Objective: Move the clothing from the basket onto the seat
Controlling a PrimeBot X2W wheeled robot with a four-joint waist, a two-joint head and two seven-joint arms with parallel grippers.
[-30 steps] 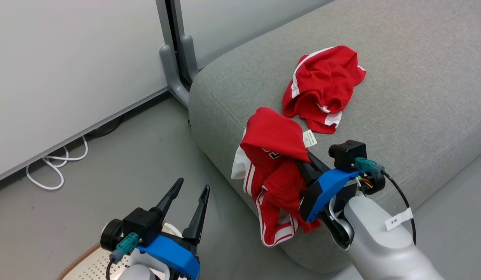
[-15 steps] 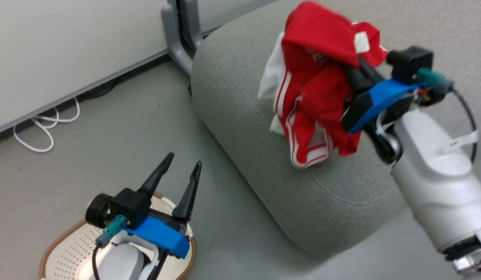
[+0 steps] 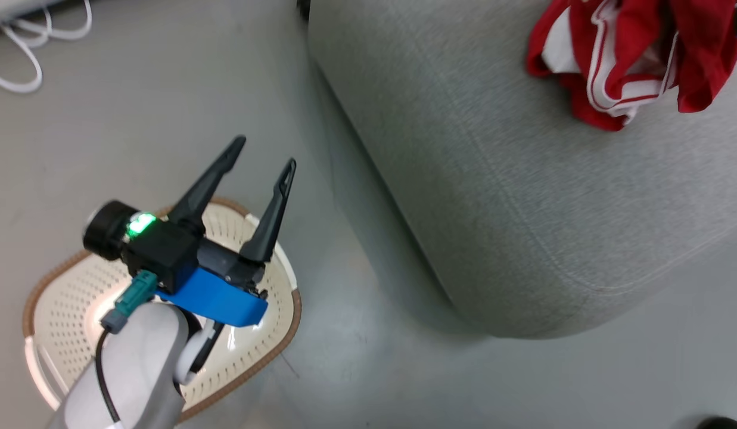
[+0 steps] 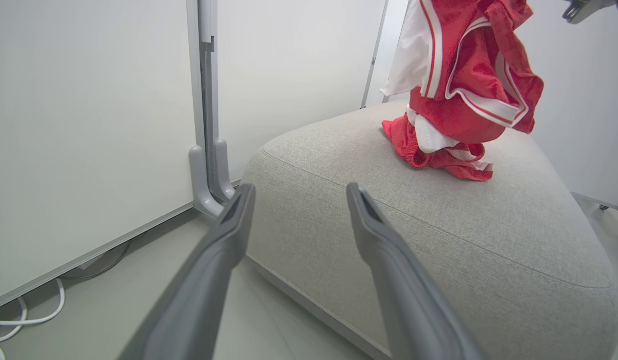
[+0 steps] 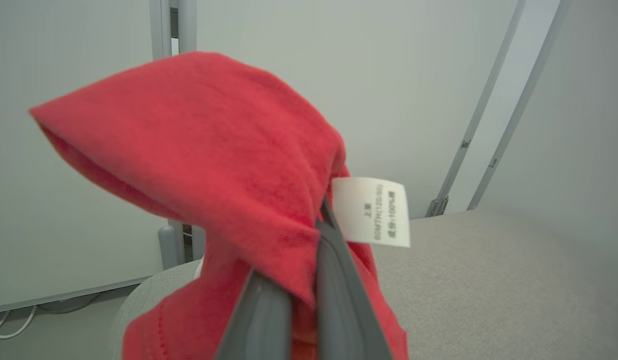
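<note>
Red with white striped trim, the clothing (image 3: pixel 636 53) bunches at the top right corner of the head view, over the grey fabric seat (image 3: pixel 523 208). Whether it rests on the cushion or hangs above it we cannot tell from here. Our left gripper (image 3: pixel 266 151) sits at the lower left above the basket (image 3: pixel 70 298) — cream, perforated, brown-rimmed, standing on the floor (image 3: pixel 136 119) near the seat's corner. Its two dark fingers are spread wide with nothing between them, and a green light (image 3: pixel 140 224) glows on its wrist housing.

From the left wrist view, our left gripper (image 4: pixel 300 190) points toward the seat (image 4: pixel 438 240), fingers well apart and empty. One garment (image 4: pixel 468 75) hangs in the air above the cushion, folded on itself, with white lining and stripes showing. Below it a second garment (image 4: pixel 438 157) lies crumpled on the seat top; whether the two touch we cannot tell. A white wall panel (image 4: pixel 89 125) and a grey post (image 4: pixel 206 165) stand behind the seat's left end.

In the right wrist view, our right gripper (image 5: pixel 299 280) is pinched narrow on the clothing (image 5: pixel 214 150) — red cloth drapes over both fingers and hides their tips. A small white tag (image 5: pixel 371 212) sticks out beside one finger. The seat (image 5: pixel 488 280) lies below and beyond.
</note>
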